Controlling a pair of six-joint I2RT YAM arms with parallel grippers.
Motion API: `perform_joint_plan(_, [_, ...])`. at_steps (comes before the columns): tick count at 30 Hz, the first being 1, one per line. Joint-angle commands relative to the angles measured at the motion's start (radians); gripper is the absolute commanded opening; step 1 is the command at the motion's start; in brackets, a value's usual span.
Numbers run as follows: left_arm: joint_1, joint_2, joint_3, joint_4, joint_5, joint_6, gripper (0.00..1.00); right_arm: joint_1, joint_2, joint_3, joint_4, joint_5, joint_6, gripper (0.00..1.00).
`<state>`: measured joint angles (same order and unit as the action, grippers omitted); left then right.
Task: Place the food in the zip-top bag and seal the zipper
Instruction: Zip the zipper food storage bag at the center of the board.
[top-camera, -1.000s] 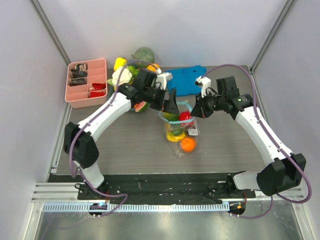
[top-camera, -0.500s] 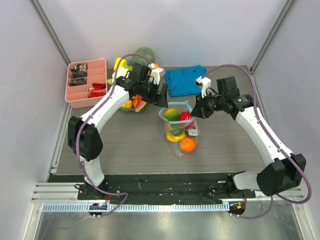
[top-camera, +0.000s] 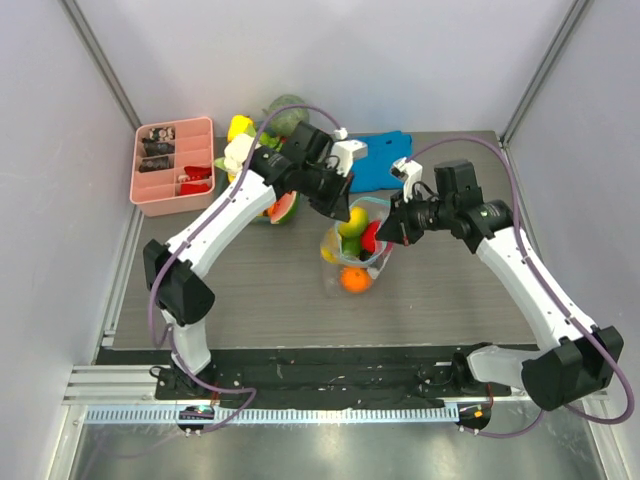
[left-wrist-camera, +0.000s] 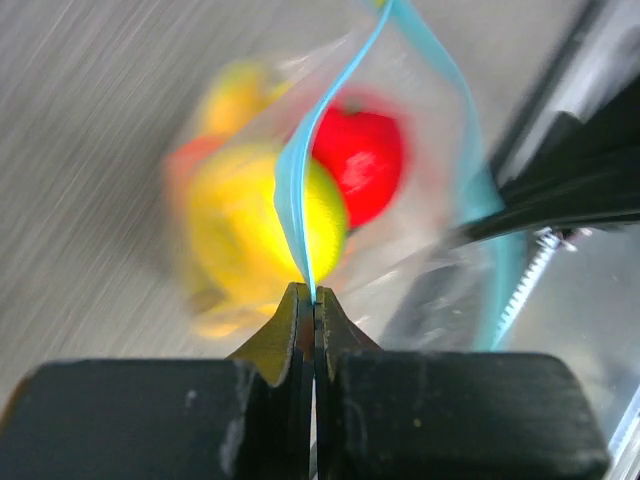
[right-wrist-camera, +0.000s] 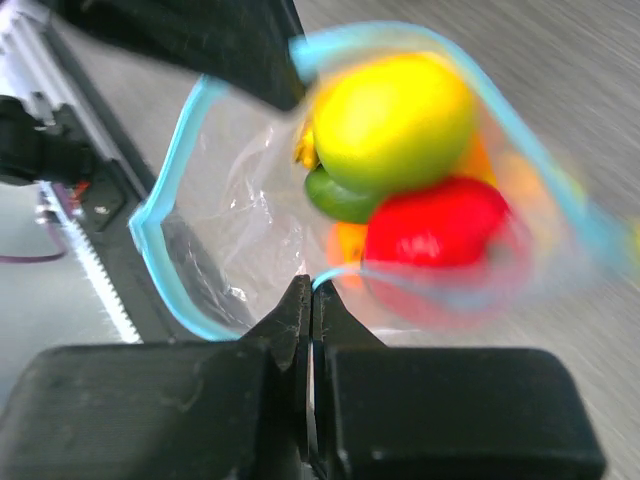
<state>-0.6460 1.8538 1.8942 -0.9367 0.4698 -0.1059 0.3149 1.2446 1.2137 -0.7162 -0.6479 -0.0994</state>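
The zip-top bag (top-camera: 350, 262) is sitting around the middle of the bench (top-camera: 230, 300), a bit toward the far edge and just in front of the blue cloth (top-camera: 375, 165). I can't tell if its bottom is resting on the bench or dangling.

The food is looking loaded: a yellow-green mango (right-wrist-camera: 395, 120) is riding on top, the red apple (right-wrist-camera: 440, 225) is right beside it, and the orange (top-camera: 353, 281) is down at the bottom. There's more yellow lower in the bag, but the wrist views are blurring too much to name it.

Both tools are clenched on the zipper (left-wrist-camera: 292, 190). The left tool (left-wrist-camera: 314, 296) is pinching the teal strip on the far-left side of the mouth. The right tool (right-wrist-camera: 312, 288) is pinching it on the right side, a little closer to the near edge. Fingers are fully closed in both cases, with nothing but plastic between them.

What matters here is that the mouth is gaping as an open loop between the two tools, not lying flat. The line from one pinch to the other is running roughly left to right across the bench, slightly slanted. I'm guessing the next move is pulling the pinches apart along that line so the two halves of the strip meet. Neither arm is nearer, since both are already on it.

The worry is that mango sitting high enough to block the seal.
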Motion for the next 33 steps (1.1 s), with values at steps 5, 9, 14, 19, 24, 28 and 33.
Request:
perform_joint_plan(5, [-0.092,-0.013,0.198,-0.126,0.038,0.038,0.0,0.072,-0.149,-0.064,0.175,0.039,0.185,0.01])
perform_joint_plan(9, [-0.095,-0.047,0.122,-0.102,0.006,0.051,0.0,0.072,-0.185,-0.153,0.184,0.105,0.217,0.01])
perform_joint_plan(14, [-0.087,-0.042,-0.015,-0.084,0.028,0.084,0.0,0.073,-0.198,-0.293,0.271,0.134,0.306,0.01])
perform_joint_plan(19, [-0.038,-0.05,0.063,-0.024,-0.032,0.04,0.0,0.073,-0.227,-0.301,0.343,0.137,0.397,0.01])
perform_joint_plan(24, [-0.027,-0.048,0.204,-0.065,0.002,0.043,0.0,0.073,-0.264,-0.151,0.363,0.14,0.454,0.01])
perform_joint_plan(28, [-0.07,-0.01,0.189,-0.146,-0.066,0.101,0.0,0.073,-0.235,-0.187,0.313,0.167,0.397,0.01])
perform_joint_plan(33, [0.021,-0.075,0.148,-0.026,-0.02,0.014,0.0,0.073,-0.237,-0.204,0.293,0.159,0.345,0.01])
